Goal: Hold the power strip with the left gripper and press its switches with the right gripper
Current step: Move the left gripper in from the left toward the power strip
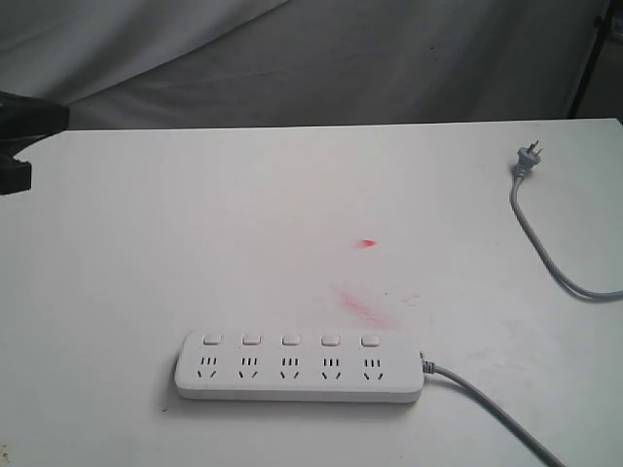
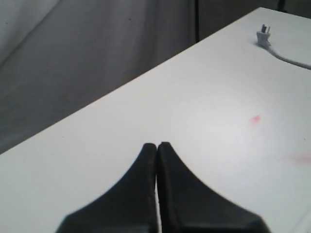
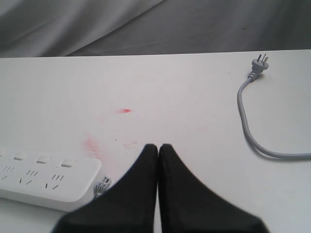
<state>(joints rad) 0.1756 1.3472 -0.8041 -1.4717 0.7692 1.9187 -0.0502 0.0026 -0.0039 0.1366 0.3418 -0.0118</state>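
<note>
Both pressed together, empty: left fingers (image 2: 145,167), right fingers (image 3: 146,167); only ext. view shows whole power strip (image 1: 300,383).

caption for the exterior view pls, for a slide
White five-socket power strip lying untouched at the front of a white table, grey cable trailing right, plug near the far right edge.

White worktop (image 1: 136,233) carries the power strip (image 1: 298,379) low in the exterior view, its grey cable (image 1: 492,409) trailing right; plug (image 1: 527,160) far right, red smears (image 1: 358,307) mid-surface
</note>
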